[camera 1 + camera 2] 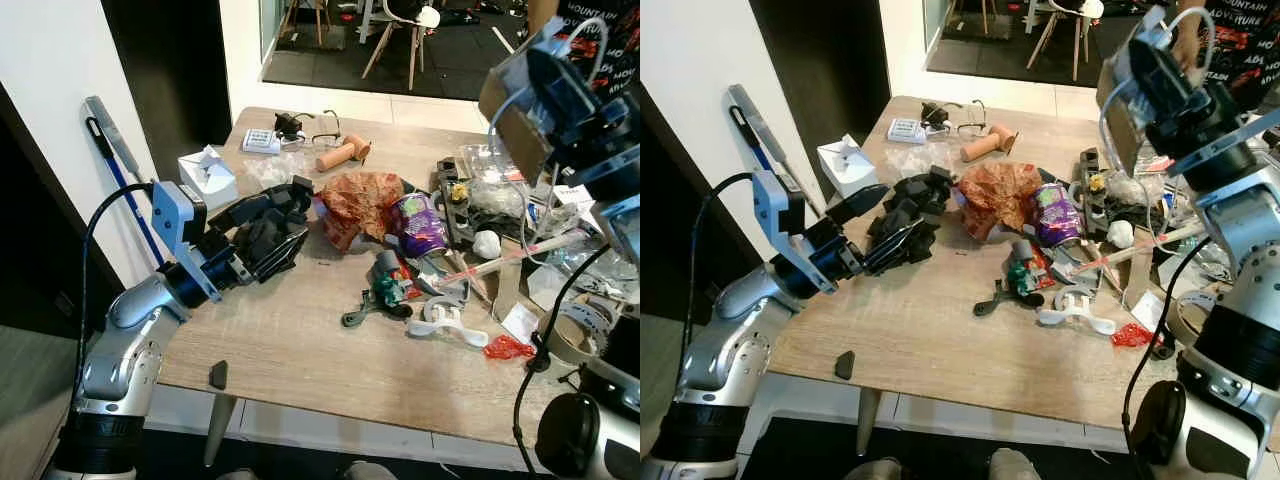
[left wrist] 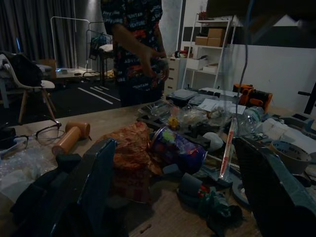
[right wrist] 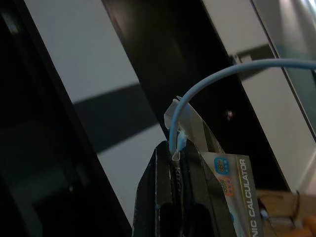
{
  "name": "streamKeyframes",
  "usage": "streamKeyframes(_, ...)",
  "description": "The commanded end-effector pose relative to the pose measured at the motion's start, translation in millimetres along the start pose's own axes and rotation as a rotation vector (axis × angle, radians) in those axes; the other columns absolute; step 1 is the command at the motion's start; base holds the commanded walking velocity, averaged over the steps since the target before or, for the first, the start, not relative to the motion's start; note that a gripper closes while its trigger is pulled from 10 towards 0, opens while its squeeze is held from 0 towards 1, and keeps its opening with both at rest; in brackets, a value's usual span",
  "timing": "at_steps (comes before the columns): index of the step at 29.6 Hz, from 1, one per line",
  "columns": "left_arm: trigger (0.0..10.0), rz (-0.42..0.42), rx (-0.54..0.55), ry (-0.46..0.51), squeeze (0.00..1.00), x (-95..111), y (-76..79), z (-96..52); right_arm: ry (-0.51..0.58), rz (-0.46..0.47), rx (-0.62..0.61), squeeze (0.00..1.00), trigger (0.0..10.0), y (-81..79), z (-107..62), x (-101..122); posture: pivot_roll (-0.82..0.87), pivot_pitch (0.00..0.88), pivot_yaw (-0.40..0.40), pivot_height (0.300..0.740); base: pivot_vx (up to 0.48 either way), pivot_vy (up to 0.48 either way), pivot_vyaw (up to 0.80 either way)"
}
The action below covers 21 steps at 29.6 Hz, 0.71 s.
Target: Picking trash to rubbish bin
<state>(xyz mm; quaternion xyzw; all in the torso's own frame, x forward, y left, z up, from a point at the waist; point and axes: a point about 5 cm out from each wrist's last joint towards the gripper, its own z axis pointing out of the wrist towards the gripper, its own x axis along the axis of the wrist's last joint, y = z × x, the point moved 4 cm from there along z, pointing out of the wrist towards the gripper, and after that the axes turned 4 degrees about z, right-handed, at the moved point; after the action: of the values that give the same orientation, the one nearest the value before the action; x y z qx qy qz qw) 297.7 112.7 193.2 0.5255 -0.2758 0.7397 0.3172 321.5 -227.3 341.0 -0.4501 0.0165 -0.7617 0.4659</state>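
Note:
My left gripper [image 1: 283, 222] is open at the table's left side, low over a black crumpled lump [image 1: 912, 215]. In the left wrist view the lump [image 2: 34, 202] lies beside one finger [image 2: 94, 182], and the other finger [image 2: 276, 192] stands well apart. Ahead of it lie a crumpled orange paper bag [image 1: 362, 200] and a purple can [image 1: 420, 225]. My right gripper [image 3: 177, 153] is raised high at the right, shut on a flat printed card packet [image 3: 232, 192] with a brown cardboard back [image 1: 510, 125].
The wooden table [image 1: 300, 340] also holds a white tissue box [image 1: 207, 175], glasses [image 1: 320, 130], a wooden handle [image 1: 340, 153], green scrap [image 1: 385, 290], white plastic [image 1: 445, 322], a red wrapper [image 1: 508, 347] and clutter at the right. A person [image 2: 138, 44] stands beyond the table.

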Motion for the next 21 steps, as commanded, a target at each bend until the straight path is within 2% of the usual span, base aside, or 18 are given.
streamKeyframes(1, 10.0, -0.009, -0.001, 0.007, 0.00, 0.0, 0.8, -0.3, 0.043, 0.026, 0.015, 0.00, 0.0, -3.8, 1.8, 9.8, -0.06, 0.000, -0.027, 0.740, 0.000, 0.000, 0.00)
streamKeyframes(3, 10.0, -0.009, -0.001, 0.007, 0.00, 0.0, 0.8, -0.3, 0.043, 0.026, 0.015, 0.00, 0.0, -3.8, 1.8, 9.8, -0.06, 0.000, -0.027, 0.740, 0.000, 0.000, 0.00)
streamKeyframes(8, 10.0, -0.009, 0.004, 0.009, 0.00, -0.3, -0.4, -0.6, 0.087, 0.028, 0.073, 0.00, 0.0, -22.1, 9.6, 26.1, -0.06, 0.000, -0.027, 0.740, 0.000, 0.000, 0.00)
streamKeyframes(15, 10.0, -0.011, 0.005, 0.010, 0.00, -1.0, -0.3, -0.1, 0.130, 0.017, 0.117, 0.00, 0.0, -37.3, 14.4, 43.1, -0.06, 0.000, -0.027, 0.740, 0.000, 0.000, 0.00)
streamKeyframes(21, 10.0, -0.013, 0.004, 0.010, 0.00, -1.8, 0.0, 0.2, 0.220, -0.006, 0.167, 0.00, 0.0, -59.1, 21.0, 74.0, -0.06, 0.000, -0.023, 0.740, 0.000, 0.000, 0.00)
